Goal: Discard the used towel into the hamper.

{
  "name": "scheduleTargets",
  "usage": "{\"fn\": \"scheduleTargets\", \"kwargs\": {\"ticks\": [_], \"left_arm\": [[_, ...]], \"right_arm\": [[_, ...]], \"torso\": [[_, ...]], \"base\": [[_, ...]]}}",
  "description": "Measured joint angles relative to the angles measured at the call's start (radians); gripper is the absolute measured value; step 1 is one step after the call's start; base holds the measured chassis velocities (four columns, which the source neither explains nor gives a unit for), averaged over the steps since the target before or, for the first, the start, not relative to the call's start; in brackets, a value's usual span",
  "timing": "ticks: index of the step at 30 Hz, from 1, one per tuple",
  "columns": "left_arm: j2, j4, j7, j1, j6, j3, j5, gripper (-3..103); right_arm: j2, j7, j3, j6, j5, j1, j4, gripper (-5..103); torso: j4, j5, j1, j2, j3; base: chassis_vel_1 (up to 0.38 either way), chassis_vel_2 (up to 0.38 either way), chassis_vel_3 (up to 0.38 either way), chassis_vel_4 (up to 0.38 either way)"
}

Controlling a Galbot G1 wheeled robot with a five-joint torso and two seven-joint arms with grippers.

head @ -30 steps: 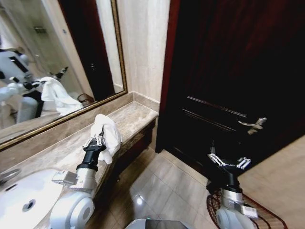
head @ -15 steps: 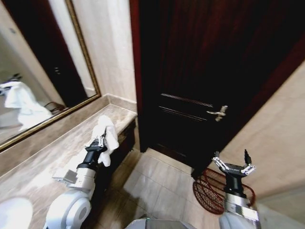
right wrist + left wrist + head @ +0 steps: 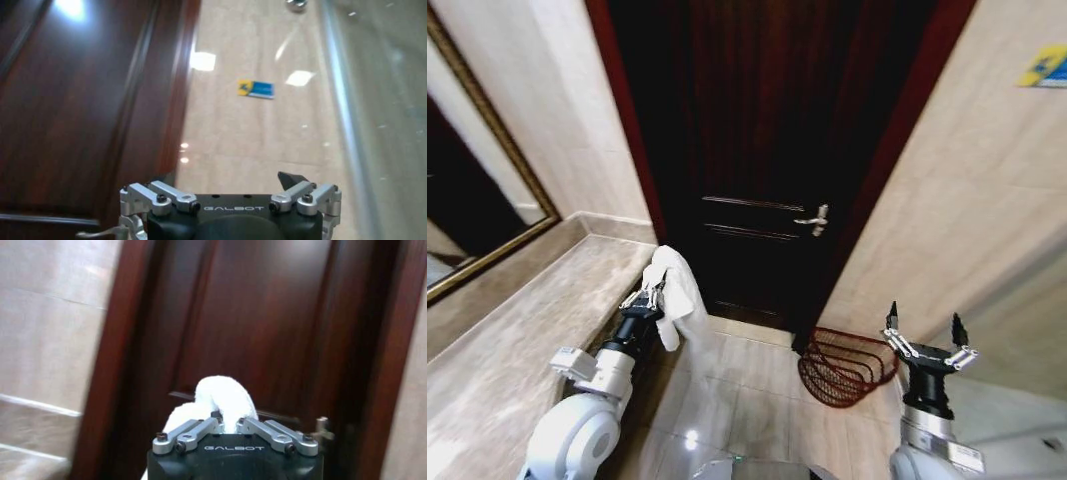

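Observation:
A white towel (image 3: 677, 290) hangs bunched from my left gripper (image 3: 649, 297), which is shut on it and held up beside the end of the stone counter. The left wrist view shows the towel (image 3: 223, 400) rising from between the shut fingers with the dark door behind it. The hamper (image 3: 842, 365), a dark reddish wire basket, stands on the floor at the foot of the door frame, right of the towel. My right gripper (image 3: 930, 345) is open just to the right of the hamper and points upward; in the right wrist view it (image 3: 229, 192) holds nothing.
A dark wooden door (image 3: 767, 150) with a metal lever handle (image 3: 815, 219) fills the wall ahead. The stone counter (image 3: 517, 320) and a framed mirror (image 3: 467, 220) lie on the left. Tiled floor (image 3: 747, 400) lies between counter and hamper. A beige wall (image 3: 967, 200) rises on the right.
The whole picture has swung to the right, so the sink and most of the mirror have left the view and the hamper now sits more central. Both grippers keep their poses; the towel stays gripped.

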Motion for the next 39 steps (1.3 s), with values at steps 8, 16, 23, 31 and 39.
{"fn": "scheduleTargets", "kwargs": {"ticks": [8,16,23,31,39], "left_arm": [[0.017,0.000,0.009,-0.009,-0.004,0.003,0.000,3],[0.028,0.000,0.027,-0.020,-0.010,0.014,0.002,3],[0.033,0.000,0.034,-0.035,-0.024,0.032,-0.003,3],[0.041,0.005,0.043,-0.053,-0.025,0.051,-0.005,3],[0.060,0.060,0.043,-0.077,-0.030,0.064,-0.005,3]], "right_arm": [[0.005,0.002,-0.003,0.012,0.003,-0.001,-0.019,100],[0.005,-0.002,0.001,0.019,0.013,-0.008,-0.022,100],[0.005,-0.003,0.000,0.022,0.009,-0.011,-0.027,100],[0.004,-0.003,0.001,0.021,0.005,-0.005,-0.035,100],[0.003,-0.002,-0.001,0.018,0.003,0.003,-0.045,100]], "torso": [[0.0000,0.0002,0.000,0.000,0.000],[0.0000,0.0000,0.000,0.000,0.000],[0.0000,0.0001,0.000,0.000,0.000],[0.0000,0.0002,0.000,0.000,0.000],[0.0000,0.0003,0.000,0.000,0.000]], "base": [[-0.116,-0.134,-0.124,-0.131],[-0.136,-0.111,-0.126,-0.128],[-0.114,-0.136,-0.123,-0.119],[-0.122,-0.123,-0.124,-0.125],[-0.131,-0.132,-0.117,-0.124]]}}
